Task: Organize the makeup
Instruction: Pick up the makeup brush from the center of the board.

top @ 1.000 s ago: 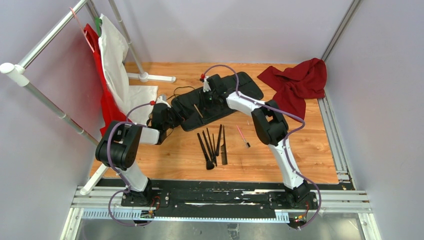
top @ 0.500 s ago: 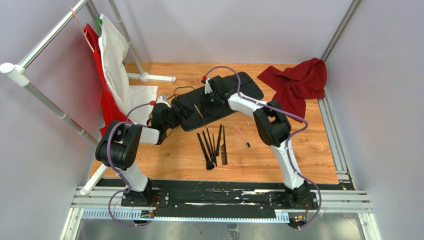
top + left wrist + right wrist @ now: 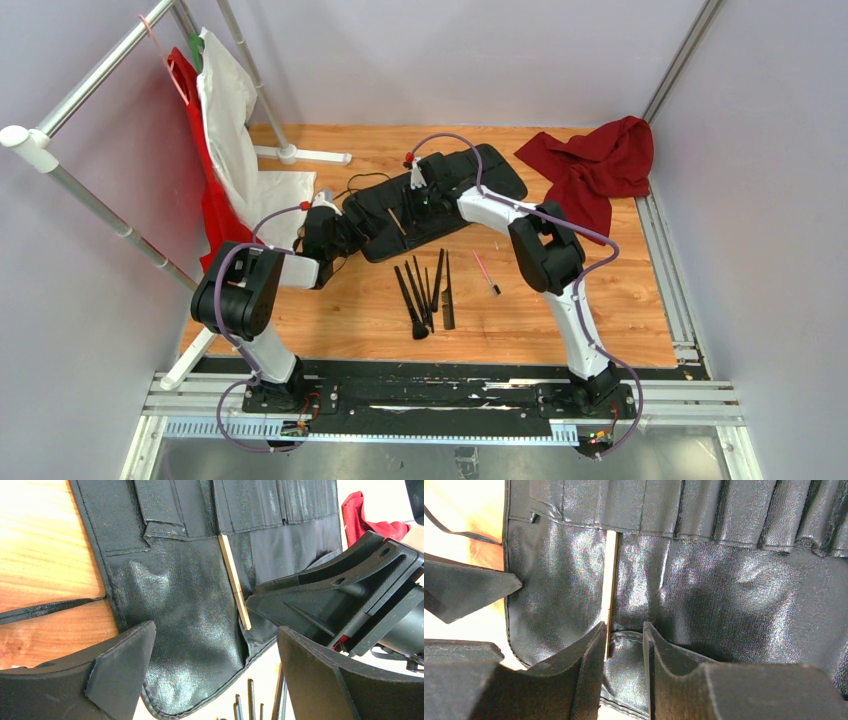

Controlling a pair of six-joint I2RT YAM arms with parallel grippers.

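Note:
The black roll-up case [image 3: 445, 190] lies open across the middle of the table. A tan-handled brush [image 3: 397, 221] sits in one of its slots, handle [image 3: 610, 587] pointing at me. My right gripper [image 3: 413, 198] hovers low over the case. In the right wrist view its tips [image 3: 624, 627] stand a narrow gap apart, with only case fabric between them and the tan handle's end beside the left finger [image 3: 589, 665]. My left gripper [image 3: 215, 635] is wide open over the case's near left edge. Several black brushes [image 3: 418, 290], a comb [image 3: 447, 292] and a pink brush [image 3: 486, 273] lie on the wood.
A red cloth [image 3: 600, 160] is heaped at the back right. White and red garments [image 3: 225, 120] hang from a rack [image 3: 90, 85] on the left; its foot [image 3: 300, 155] rests on the table. The case's black strap [image 3: 362, 181] trails leftward.
The right gripper's jaws have parted slightly and it has shifted a little over the case. The left arm and the loose brushes have not moved.

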